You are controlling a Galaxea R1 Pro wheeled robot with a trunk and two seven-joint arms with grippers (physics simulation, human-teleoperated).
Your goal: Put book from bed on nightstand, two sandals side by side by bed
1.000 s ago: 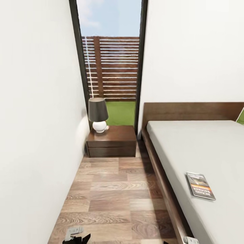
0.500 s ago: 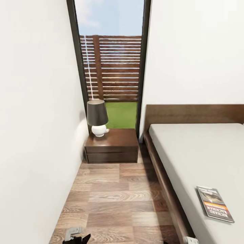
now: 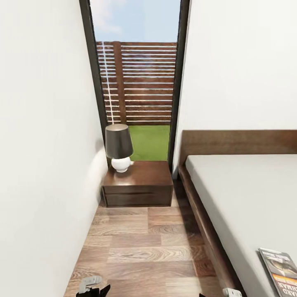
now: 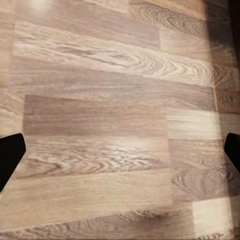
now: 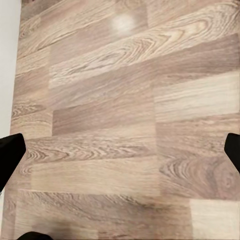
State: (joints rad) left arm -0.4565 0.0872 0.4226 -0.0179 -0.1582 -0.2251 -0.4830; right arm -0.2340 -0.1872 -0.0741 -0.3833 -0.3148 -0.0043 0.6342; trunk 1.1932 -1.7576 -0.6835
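Jaws spread over floor (image 4: 110, 125), book (image 3: 282, 270) on bed (image 3: 243, 194)

One bed (image 3: 231, 194); one nightstand (image 3: 138, 187); one lamp (image 3: 119, 147); one book (image 3: 281, 270); one window (image 3: 136, 82).

floor (image 3: 140, 247) brown woodgrain | nightstand (image 3: 138, 187) dark brown | mattress (image 3: 247, 198) pale grey

The book (image 3: 281, 270) lies flat on the bed's (image 3: 243, 194) pale mattress near its edge, ahead of the right jaws; the dark nightstand (image 3: 138, 184) stands far ahead.
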